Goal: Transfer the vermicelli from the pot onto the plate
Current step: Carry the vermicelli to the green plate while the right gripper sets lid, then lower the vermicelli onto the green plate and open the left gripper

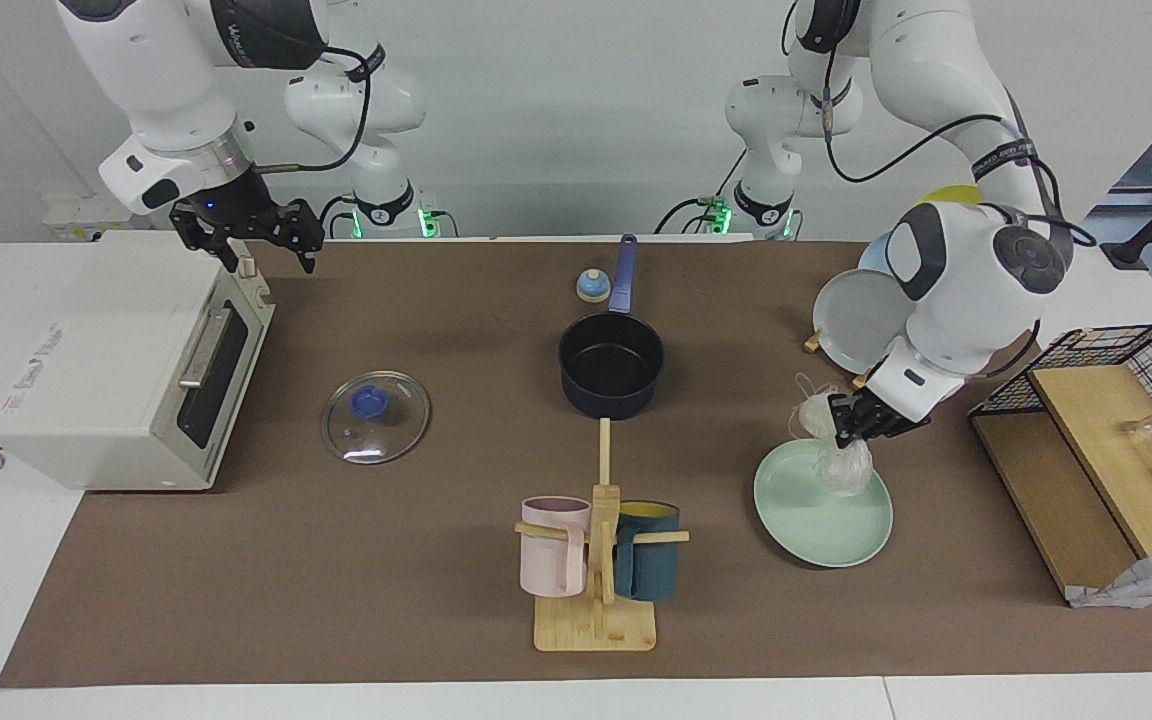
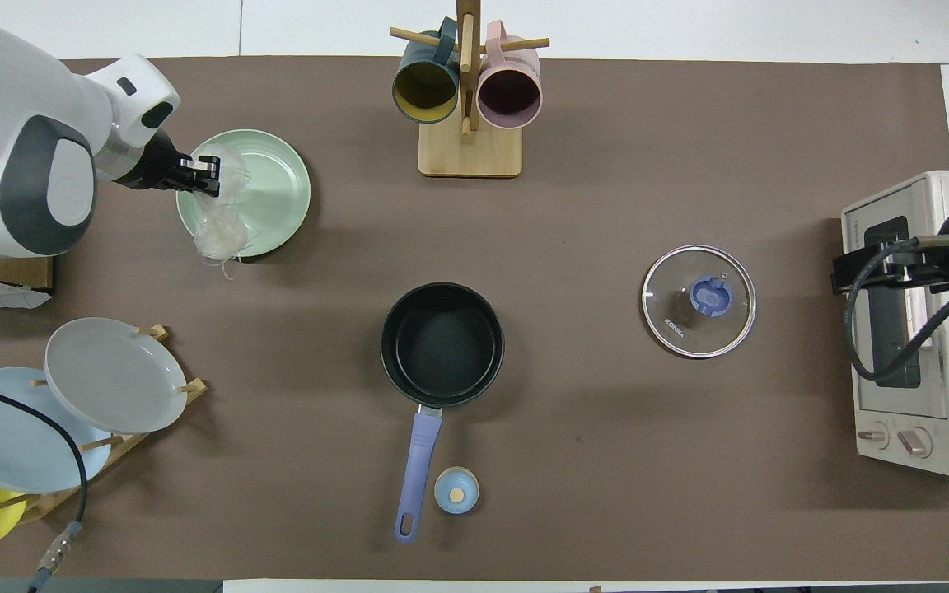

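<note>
While my left end effector hangs over the pale green plate, its fingers are closed on the upper clump of the vermicelli, and the lower clump dangles from it down to the plate's surface. From the facing view I judge that the lowest strands touch or very nearly touch the plate near the rim closest to the robots; I cannot tell which. In the overhead view the noodles lie across that same edge of the plate, with a few loose strands trailing over the rim toward the brown mat.

The pot stands well apart at the middle of the desk, black interior empty, handle pointing toward the robots. My right end effector waits above the toaster oven, fingers spread, holding nothing.

Step in hand: placing, the carry being all but finished. Next move, in my judgement: shift slightly toward the plate's centre so the trailing strands clear the rim, lower until the bundle rests on the plate, then part the fingers. The strands may cling to the fingers, so I should lift away slowly.
</note>
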`<state>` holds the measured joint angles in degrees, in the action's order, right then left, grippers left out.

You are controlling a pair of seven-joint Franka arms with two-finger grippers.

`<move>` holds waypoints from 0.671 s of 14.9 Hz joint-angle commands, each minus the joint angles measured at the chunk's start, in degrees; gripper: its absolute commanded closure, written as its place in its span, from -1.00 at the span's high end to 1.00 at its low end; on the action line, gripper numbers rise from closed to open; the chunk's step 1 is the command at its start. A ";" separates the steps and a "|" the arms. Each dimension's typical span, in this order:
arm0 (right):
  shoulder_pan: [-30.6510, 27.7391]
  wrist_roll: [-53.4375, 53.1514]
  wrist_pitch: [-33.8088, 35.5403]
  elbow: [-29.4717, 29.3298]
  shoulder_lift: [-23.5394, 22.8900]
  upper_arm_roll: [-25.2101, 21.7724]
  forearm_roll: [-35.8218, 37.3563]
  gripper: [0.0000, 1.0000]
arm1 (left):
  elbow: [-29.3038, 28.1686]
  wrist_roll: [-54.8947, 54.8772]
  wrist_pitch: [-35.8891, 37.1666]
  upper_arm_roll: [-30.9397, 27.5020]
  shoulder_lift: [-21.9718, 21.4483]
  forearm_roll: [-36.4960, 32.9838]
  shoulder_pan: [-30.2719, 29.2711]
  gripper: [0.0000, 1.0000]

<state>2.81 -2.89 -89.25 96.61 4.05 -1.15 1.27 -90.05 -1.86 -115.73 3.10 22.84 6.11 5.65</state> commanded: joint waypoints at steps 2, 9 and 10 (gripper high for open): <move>-0.26 0.07 0.03 -2.02 -1.49 -0.61 -1.00 1.00 | -1.09 -3.05 -5.99 0.33 3.51 -0.31 -0.20 -1.00; -0.26 0.16 0.40 -1.69 -0.88 -0.78 -1.01 1.00 | -1.53 -7.89 -8.73 0.33 5.37 -0.40 -0.47 -0.68; -1.39 0.16 0.57 -1.60 -0.88 -0.70 -1.00 1.00 | -1.44 -7.72 -8.29 0.33 5.28 -0.31 -0.29 0.98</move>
<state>2.67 -2.89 -89.32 95.73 3.28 -1.66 1.27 -90.48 -8.48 -122.97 3.25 28.81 6.09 5.60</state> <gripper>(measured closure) 0.000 0.837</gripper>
